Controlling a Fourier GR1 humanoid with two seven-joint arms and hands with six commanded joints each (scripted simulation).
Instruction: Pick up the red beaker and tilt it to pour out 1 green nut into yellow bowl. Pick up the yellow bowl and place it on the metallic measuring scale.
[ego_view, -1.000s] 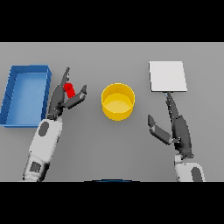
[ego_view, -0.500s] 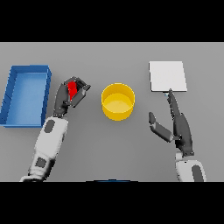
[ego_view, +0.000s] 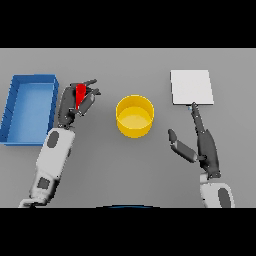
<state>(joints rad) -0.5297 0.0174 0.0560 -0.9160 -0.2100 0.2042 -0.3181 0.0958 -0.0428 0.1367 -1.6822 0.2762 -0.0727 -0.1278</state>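
Note:
The red beaker (ego_view: 80, 93) is in my left hand (ego_view: 72, 102), whose fingers and thumb curl round it, left of the yellow bowl (ego_view: 135, 116). Only the beaker's upper part shows between the fingers; no green nut is visible. The bowl stands in the middle of the table and looks empty. The metallic scale (ego_view: 192, 87) is a pale square plate at the back right. My right hand (ego_view: 200, 142) hovers in front of the scale, right of the bowl, fingers straight and thumb spread, holding nothing.
A blue tray (ego_view: 30, 106) lies at the left of the table, just beside my left hand and forearm.
My left hand has closed round the red beaker and shifted slightly toward the back of the table. The right hand has stayed where it was.

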